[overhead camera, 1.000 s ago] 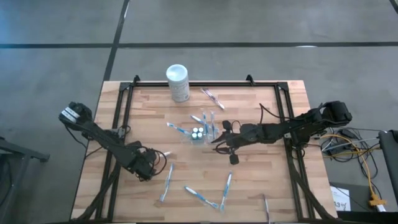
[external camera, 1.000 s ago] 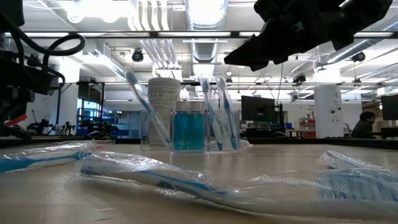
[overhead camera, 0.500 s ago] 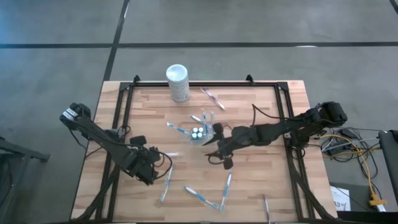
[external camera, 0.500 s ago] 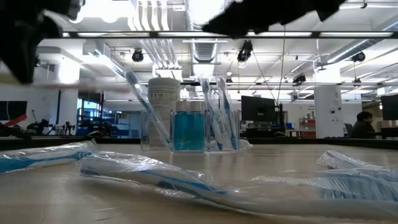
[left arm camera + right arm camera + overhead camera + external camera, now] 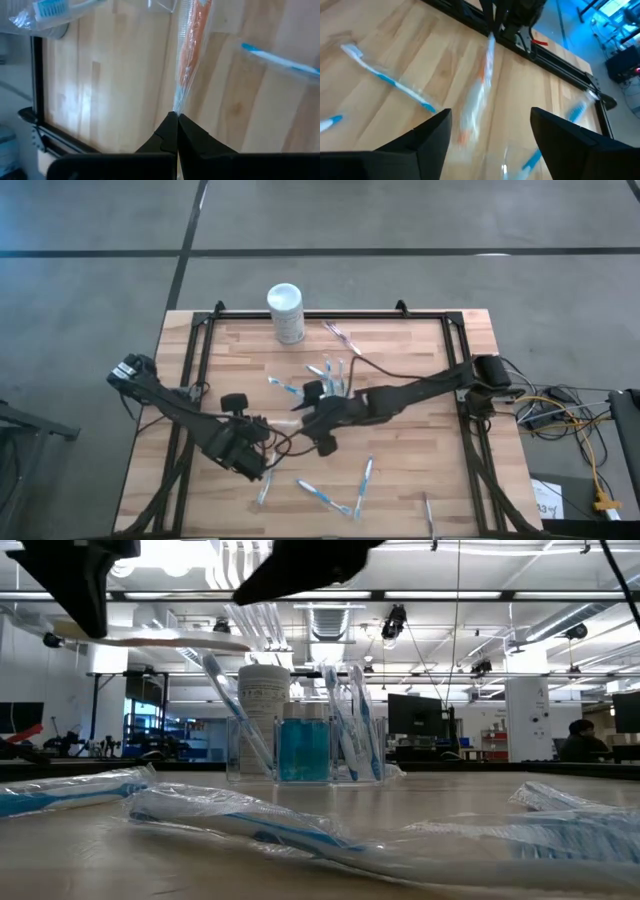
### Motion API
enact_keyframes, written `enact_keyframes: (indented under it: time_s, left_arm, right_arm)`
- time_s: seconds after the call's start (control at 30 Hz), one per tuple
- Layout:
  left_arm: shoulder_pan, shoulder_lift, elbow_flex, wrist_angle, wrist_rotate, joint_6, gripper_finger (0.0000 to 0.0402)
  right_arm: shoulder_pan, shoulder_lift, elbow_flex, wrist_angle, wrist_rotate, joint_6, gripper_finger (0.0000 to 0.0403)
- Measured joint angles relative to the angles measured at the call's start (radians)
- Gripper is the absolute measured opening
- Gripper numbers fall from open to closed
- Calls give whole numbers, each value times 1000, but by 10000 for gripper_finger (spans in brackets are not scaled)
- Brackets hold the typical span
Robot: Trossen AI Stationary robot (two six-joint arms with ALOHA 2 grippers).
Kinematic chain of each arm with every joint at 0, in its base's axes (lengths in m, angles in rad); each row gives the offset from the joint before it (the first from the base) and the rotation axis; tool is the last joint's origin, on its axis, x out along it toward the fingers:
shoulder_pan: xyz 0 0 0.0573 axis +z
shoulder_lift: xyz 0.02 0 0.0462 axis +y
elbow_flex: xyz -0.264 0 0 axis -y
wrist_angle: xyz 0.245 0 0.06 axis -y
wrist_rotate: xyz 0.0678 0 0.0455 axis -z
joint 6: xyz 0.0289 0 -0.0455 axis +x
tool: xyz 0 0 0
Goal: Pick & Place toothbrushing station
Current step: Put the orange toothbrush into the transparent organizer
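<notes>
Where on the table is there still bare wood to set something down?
Free: the strip between the white canister and the table's left rail, and the right side by the right rail. Crowded: around the clear holder and the wrapped toothbrushes near the front.

Two dark jointed arms (image 5: 420, 390) — black cables (looped) alongside.

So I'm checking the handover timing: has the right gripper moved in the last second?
Yes. In the high view the right gripper has swung leftward past the clear holder, which it was right of earlier, toward the left gripper.
</notes>
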Motion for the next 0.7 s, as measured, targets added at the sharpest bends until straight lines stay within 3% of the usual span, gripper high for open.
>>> enact_keyframes:
  time_s: [0.23, 0.43, 0.7]
  left_arm:
    - [47, 45, 47, -2, -78, 44, 1]
    - [69, 49, 63, 2, -90, 61, 0]
    - [86, 51, 63, 11, -86, 76, 0]
  right_arm:
    - [-1, 143, 126, -64, 98, 22, 278]
    - [-5, 165, 150, -87, 144, 80, 263]
    - [-5, 156, 148, -111, 145, 109, 181]
